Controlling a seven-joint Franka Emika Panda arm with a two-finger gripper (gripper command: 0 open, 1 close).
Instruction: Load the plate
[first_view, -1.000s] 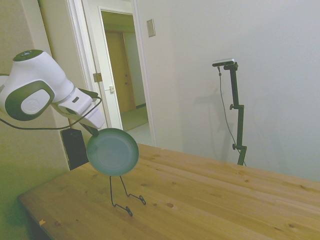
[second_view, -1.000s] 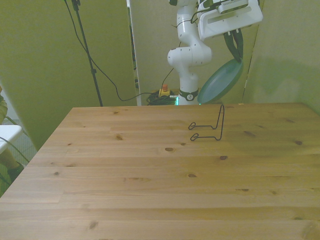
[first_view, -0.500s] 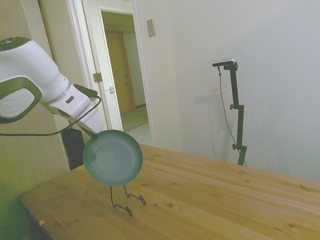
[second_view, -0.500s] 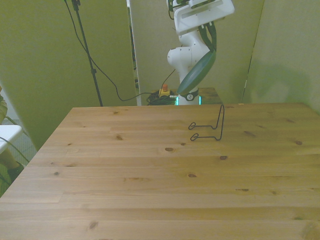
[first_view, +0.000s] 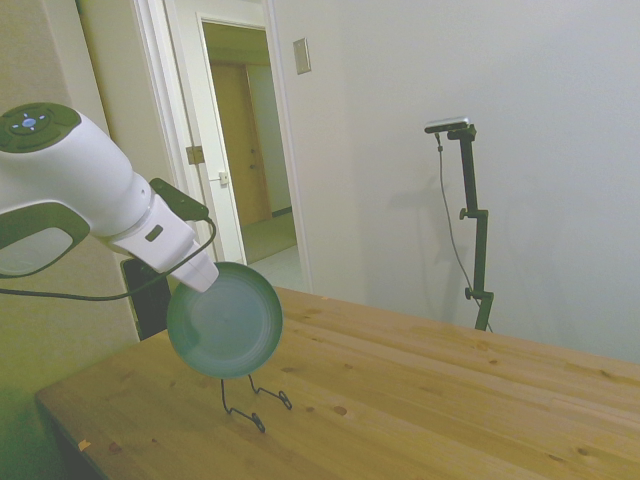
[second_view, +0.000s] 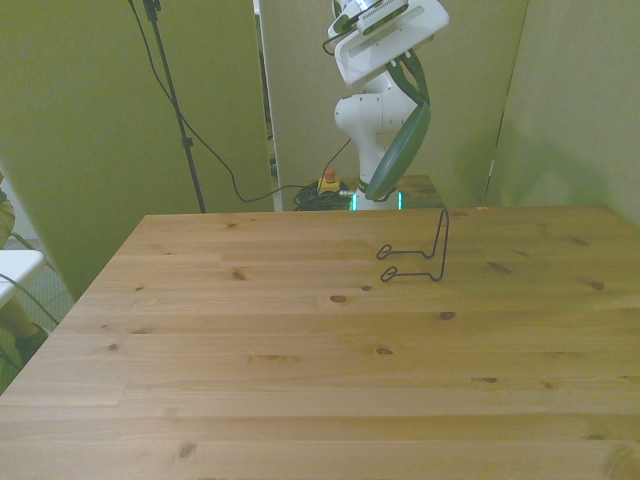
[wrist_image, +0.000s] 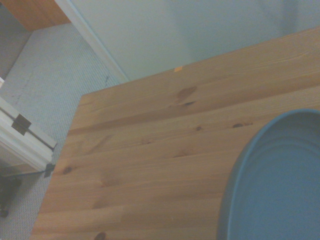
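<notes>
Wooden table (second_view: 300, 360), teal plate (first_view: 224, 320) (matte, round) in hand (first_view: 203, 281)

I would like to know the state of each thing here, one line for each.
plate: held in the air by its rim, tilted on edge, not yet on the stand.
gripper: fingers shut on the plate's upper rim.
wire stand: on the table, holding nothing, upright part pointing up.
table: carries only the wire stand.
door: open, behind the table.
</notes>
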